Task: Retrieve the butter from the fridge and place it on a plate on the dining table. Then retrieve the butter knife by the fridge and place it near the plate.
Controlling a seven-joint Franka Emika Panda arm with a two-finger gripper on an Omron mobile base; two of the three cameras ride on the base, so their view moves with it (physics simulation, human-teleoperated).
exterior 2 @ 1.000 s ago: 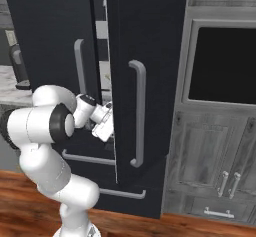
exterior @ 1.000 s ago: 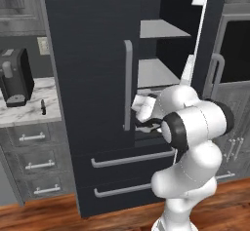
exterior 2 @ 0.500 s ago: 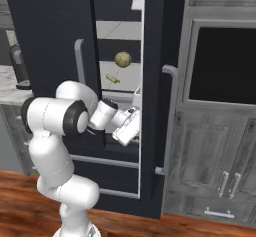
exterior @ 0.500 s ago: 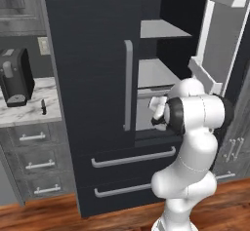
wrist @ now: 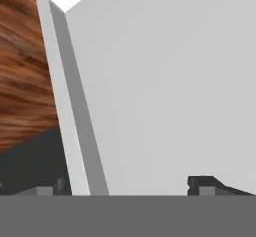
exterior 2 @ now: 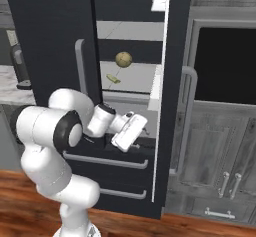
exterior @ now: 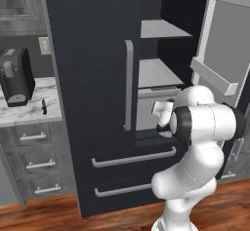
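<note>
The dark fridge (exterior: 93,54) stands with its right door (exterior 2: 172,56) swung open, white inner side (wrist: 165,81) facing my hand. The butter (exterior 2: 113,79), a small pale-yellow stick, lies on a middle shelf inside. My gripper (exterior 2: 141,133) hangs below that shelf, close to the open door's inner face, open, its fingertips (wrist: 204,183) wide apart with nothing held. The butter knife (exterior: 43,106) lies on the marble counter (exterior: 29,115) left of the fridge. The plate and the dining table are out of view.
A round tan ball (exterior 2: 123,59) sits on the shelf behind the butter. A black coffee machine (exterior: 17,76) stands on the counter over grey drawers (exterior: 34,164). Right of the open door are a dark oven front (exterior 2: 225,66) and grey cabinets (exterior 2: 220,171). Fridge drawers (exterior: 134,157) lie below.
The right fridge door has swung from about half open to wide open, baring the shelves with the butter and ball. My hand followed it to the right and stays open.
</note>
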